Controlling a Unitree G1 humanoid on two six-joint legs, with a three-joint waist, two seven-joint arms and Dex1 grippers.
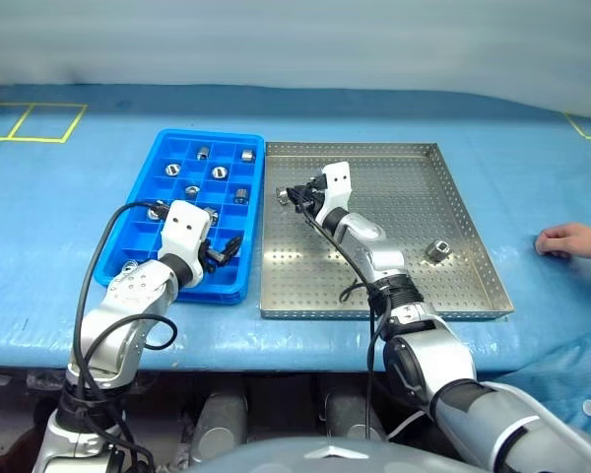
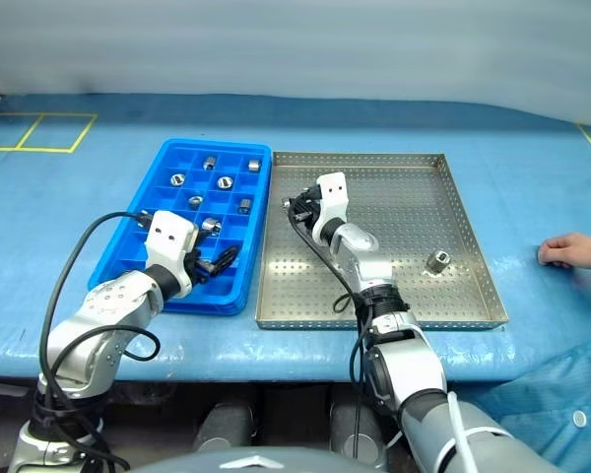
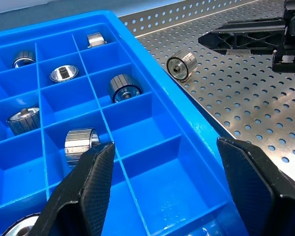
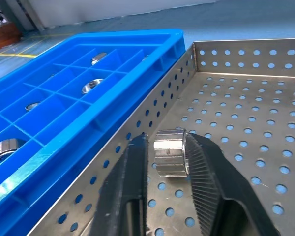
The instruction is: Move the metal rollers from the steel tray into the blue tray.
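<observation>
The steel tray (image 1: 443,197) lies right of the blue tray (image 1: 212,135) on a blue-covered table. My right gripper (image 1: 293,197) reaches level over the steel tray's left side, its fingers a roller's width apart. One metal roller (image 4: 170,152) lies on its side at the fingertips, close to the rim beside the blue tray. In the left wrist view this roller (image 3: 181,65) rests on the perforated floor, just clear of the black finger (image 3: 246,38). Another roller (image 1: 437,250) sits at the steel tray's right. Several rollers (image 3: 124,87) lie in blue tray compartments. My left gripper (image 3: 166,145) hovers open and empty over the blue tray's near right corner.
A person's hand (image 1: 571,241) rests on the table right of the steel tray. Yellow tape lines (image 1: 39,123) mark the far left. A black cable (image 1: 108,236) loops from my left arm beside the blue tray. The table's front edge runs just below both trays.
</observation>
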